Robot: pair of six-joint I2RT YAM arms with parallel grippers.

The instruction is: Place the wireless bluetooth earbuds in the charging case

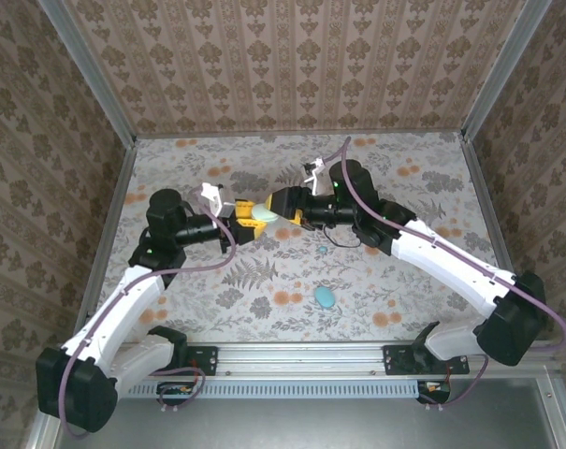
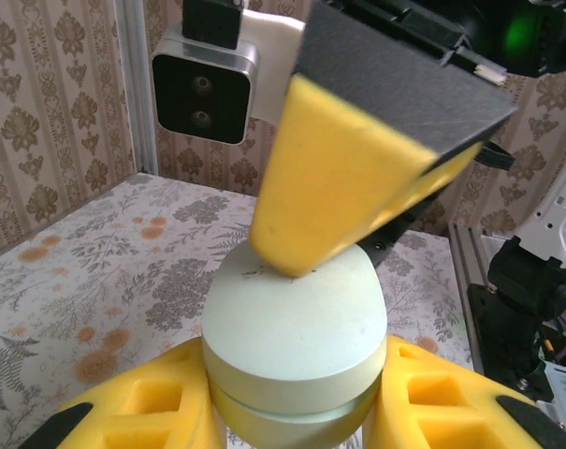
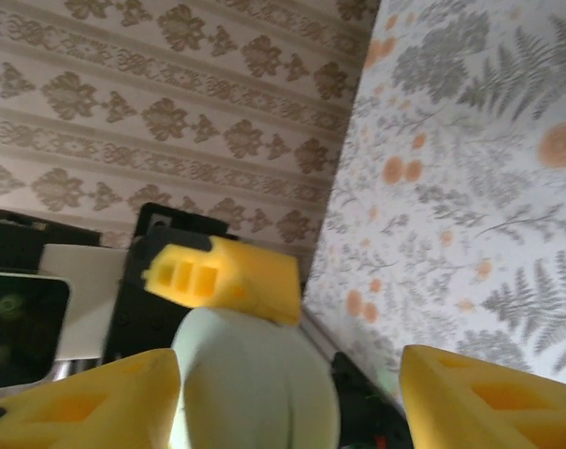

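My left gripper [image 1: 246, 224] [image 2: 295, 416] is shut on the pale green oval charging case [image 1: 262, 214] [image 2: 297, 327], holding it above the table by its two sides. The case's lid is closed, with a seam visible round it. My right gripper [image 1: 281, 207] [image 3: 292, 402] is open right at the case [image 3: 254, 383]. One of its yellow fingers [image 2: 343, 178] presses on the lid's top, and the other stands well apart. One tiny teal earbud [image 1: 321, 251] lies on the floral table to the right, below the right arm.
A blue oval pebble [image 1: 326, 297] lies on the table [image 1: 264, 290] nearer the front. Wallpapered walls enclose the table on three sides, with a metal rail [image 1: 301, 360] at the near edge.
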